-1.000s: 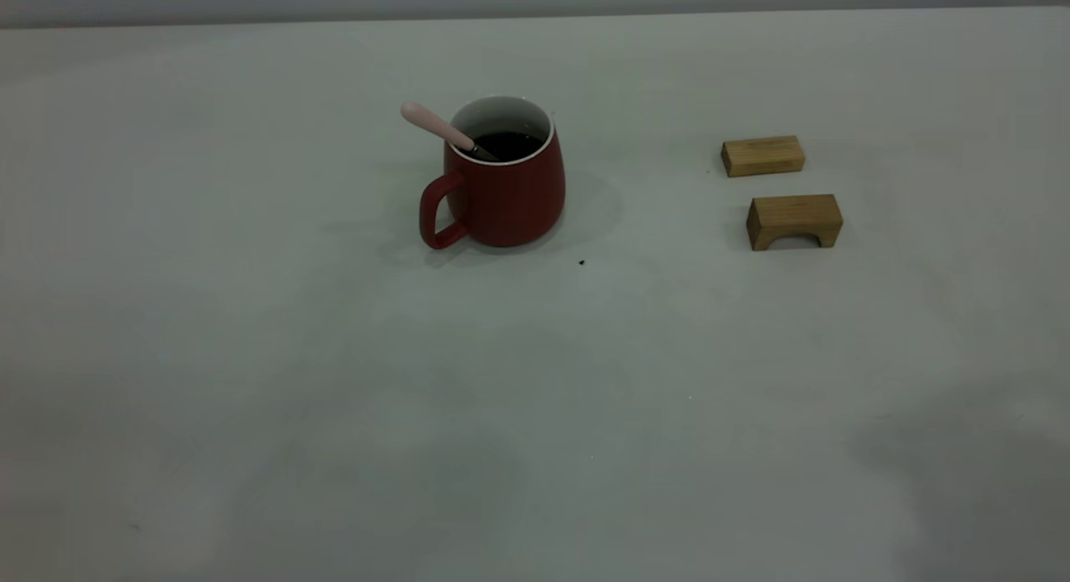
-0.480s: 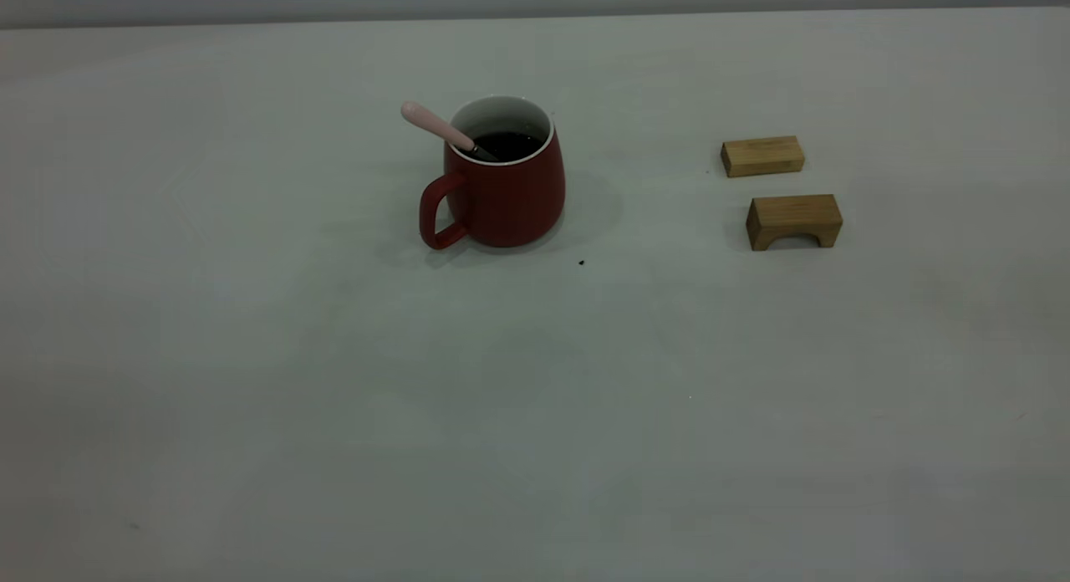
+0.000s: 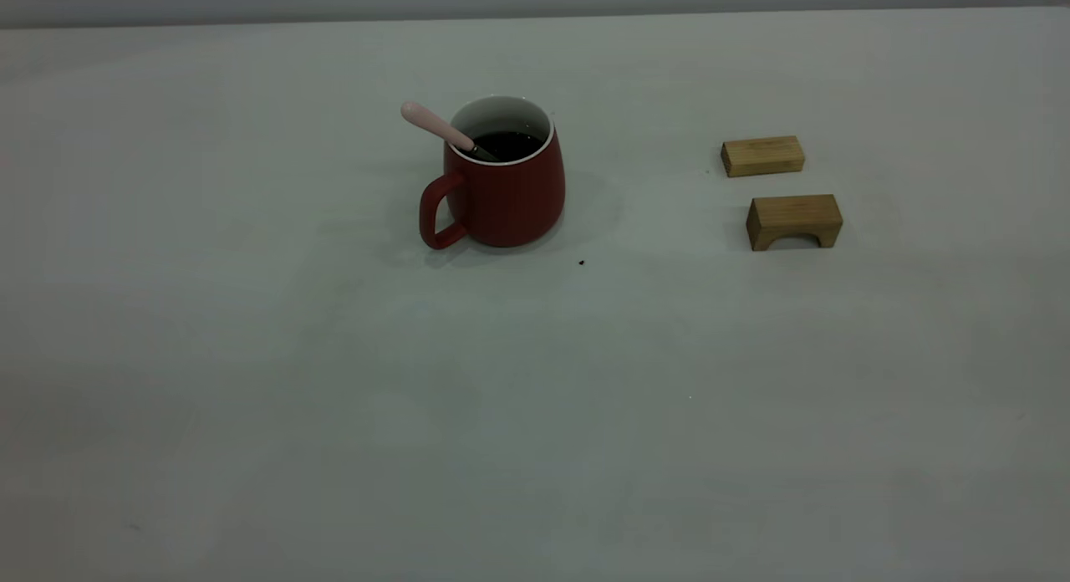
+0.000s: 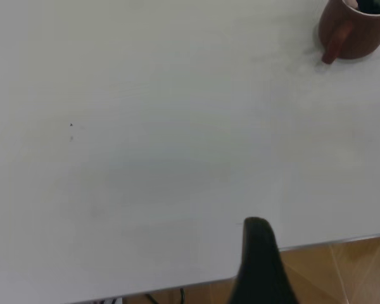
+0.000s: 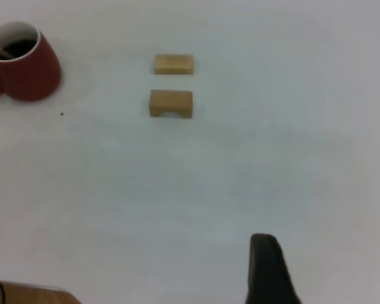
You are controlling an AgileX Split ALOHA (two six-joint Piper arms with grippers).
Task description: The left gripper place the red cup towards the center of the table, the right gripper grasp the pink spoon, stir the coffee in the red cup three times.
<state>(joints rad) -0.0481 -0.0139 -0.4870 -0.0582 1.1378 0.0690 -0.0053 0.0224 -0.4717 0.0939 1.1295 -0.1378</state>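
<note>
the red cup [image 3: 504, 189] stands upright on the table [image 3: 535, 415], a little left of the middle in the exterior view, with its handle turned toward the left and front. the coffee [image 3: 508, 144] sits dark inside it, and the pink spoon [image 3: 439, 129] leans in the cup, bowl down in the liquid, pink handle resting on the rim and sticking out to the upper left. nothing is holding either of them.

off to the right, well apart from the cup, lie two wooden blocks [image 3: 762, 155], one flat and one with an arch cut under it.

neither arm shows in the exterior view. the left gripper [image 4: 261, 263] shows as one dark finger at the table's near edge, far from the cup. the right gripper [image 5: 269, 269] likewise shows one dark finger, well away from blocks and cup. with only a single finger visible on each, i cannot tell whether either is parted or closed; neither grips anything visible.

to my eye the job looks finished: cup placed, spoon left in the coffee, left arm parked, though the right arm is moving. whether three stirs happened, nothing here shows.
</note>
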